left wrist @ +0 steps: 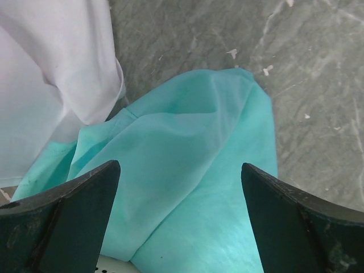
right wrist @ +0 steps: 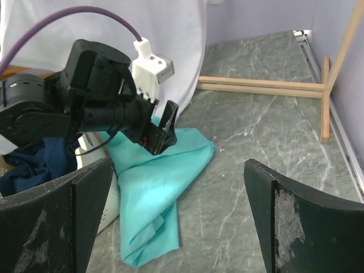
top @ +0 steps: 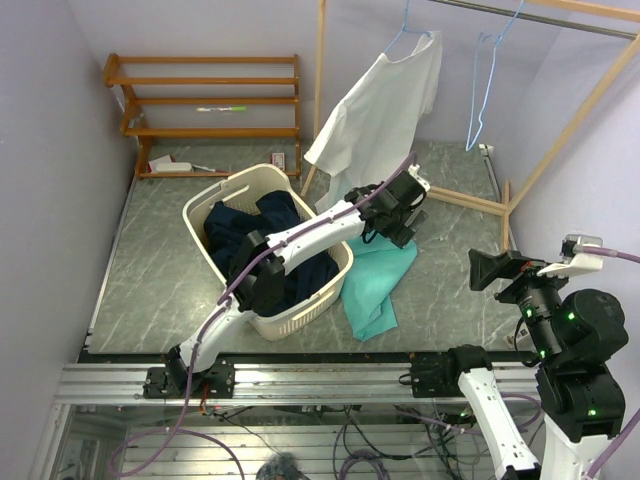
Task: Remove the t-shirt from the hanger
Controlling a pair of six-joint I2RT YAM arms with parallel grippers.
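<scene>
Top external view is showing us the white t-shirt [top: 385, 110] hanging from its blue hanger [top: 410, 35], while we are holding the left gripper [top: 405, 212] wide open just below its hem, above a teal cloth [top: 378, 280], and the right gripper [top: 490, 268] is gaping, well apart.

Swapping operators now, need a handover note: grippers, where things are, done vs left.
Left gripper: open, empty, hovering over the teal cloth on the floor beside the laundry basket.
Right gripper: open, empty, parked at the right, away from the garment.
White t-shirt: on its blue hanger on the rail; a second blue hanger hangs bare beside it.
Done: nothing on the white shirt.
Left: grasp the shirt and pull it off the hanger.
</scene>
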